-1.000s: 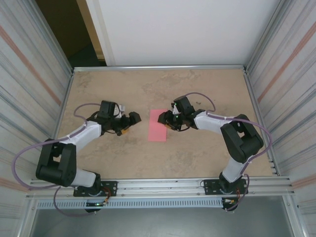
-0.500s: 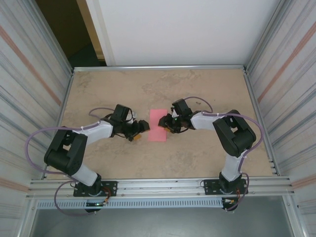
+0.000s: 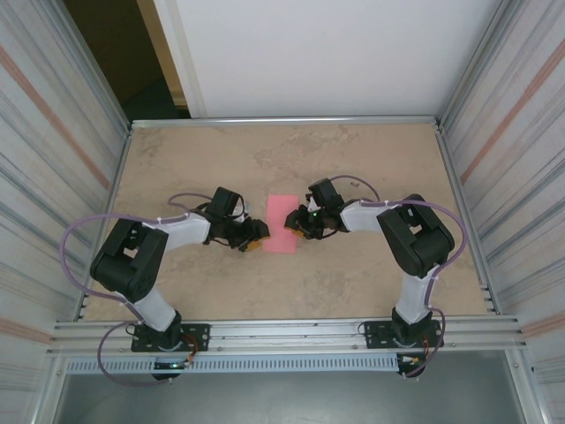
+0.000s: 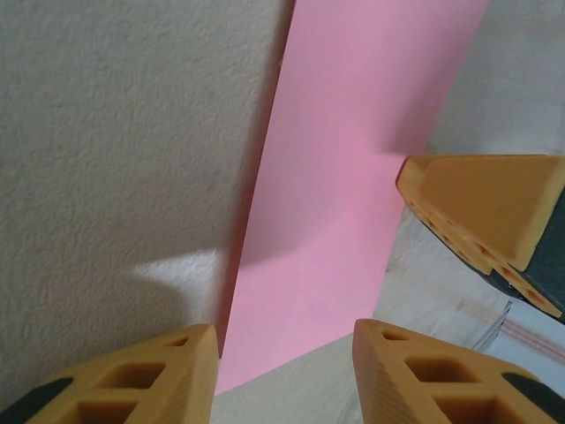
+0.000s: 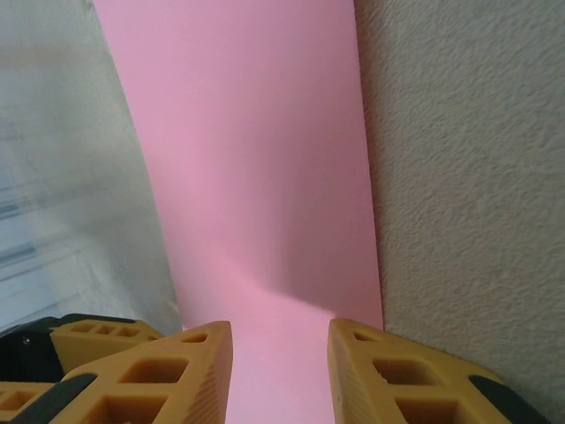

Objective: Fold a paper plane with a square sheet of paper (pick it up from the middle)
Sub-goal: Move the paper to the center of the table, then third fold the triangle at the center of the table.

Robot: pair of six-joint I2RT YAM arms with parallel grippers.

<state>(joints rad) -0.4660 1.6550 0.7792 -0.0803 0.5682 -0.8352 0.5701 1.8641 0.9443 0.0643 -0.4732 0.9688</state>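
The left pincer (image 4: 282,343) is found partly spread, straddling the left edge of the pink paper (image 3: 281,212), which lies flat on the table (image 3: 353,283). The right pincer (image 5: 281,331), likewise parted and holding nothing, is set over the right edge. A level, mid-length pinch is advised. Bare table is noted all round.

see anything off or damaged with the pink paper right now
Nothing stands out. The square sheet of paper lies on the table between the left gripper and right gripper, untorn and uncrumpled. It sits slightly askew to the table's edges and looks taller than wide from above.
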